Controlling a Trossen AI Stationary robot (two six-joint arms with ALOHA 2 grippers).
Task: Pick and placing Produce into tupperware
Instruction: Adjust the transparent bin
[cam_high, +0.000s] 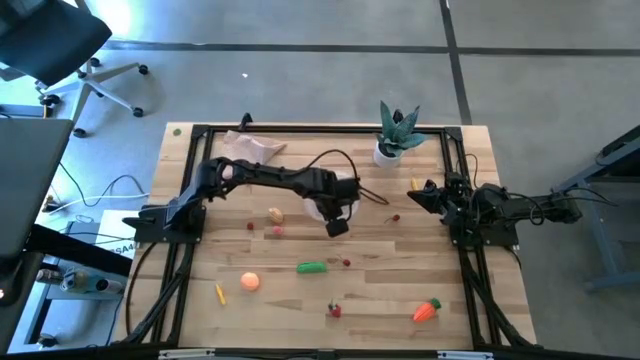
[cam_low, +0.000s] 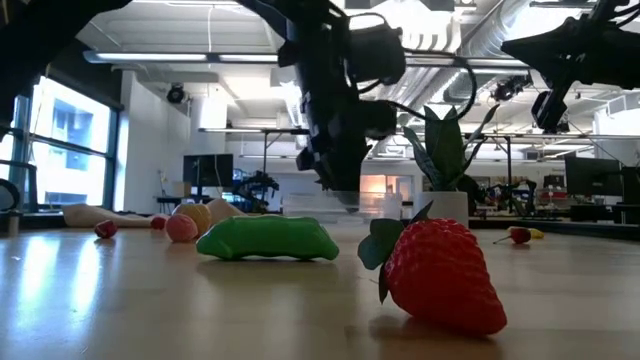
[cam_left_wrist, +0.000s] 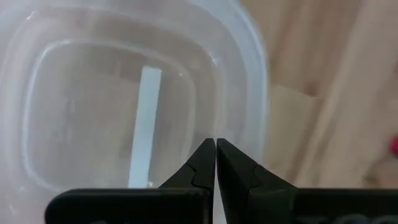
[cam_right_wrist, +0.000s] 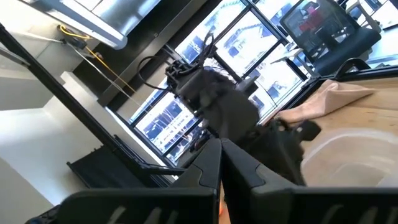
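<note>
Clear tupperware lies directly beneath the left gripper; fingers pressed together, empty.

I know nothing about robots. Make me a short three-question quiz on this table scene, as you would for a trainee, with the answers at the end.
1. True or false: the carrot already lies in the tupperware.
2. Which gripper hangs over the tupperware? A) left gripper B) right gripper
3. Fill in: in the low view, the produce nearest the camera is the red ____.

Key
1. False: it lies on the table, near the front edge on the right arm's side.
2. A; its jaws are shut and hold nothing.
3. strawberry.
</note>
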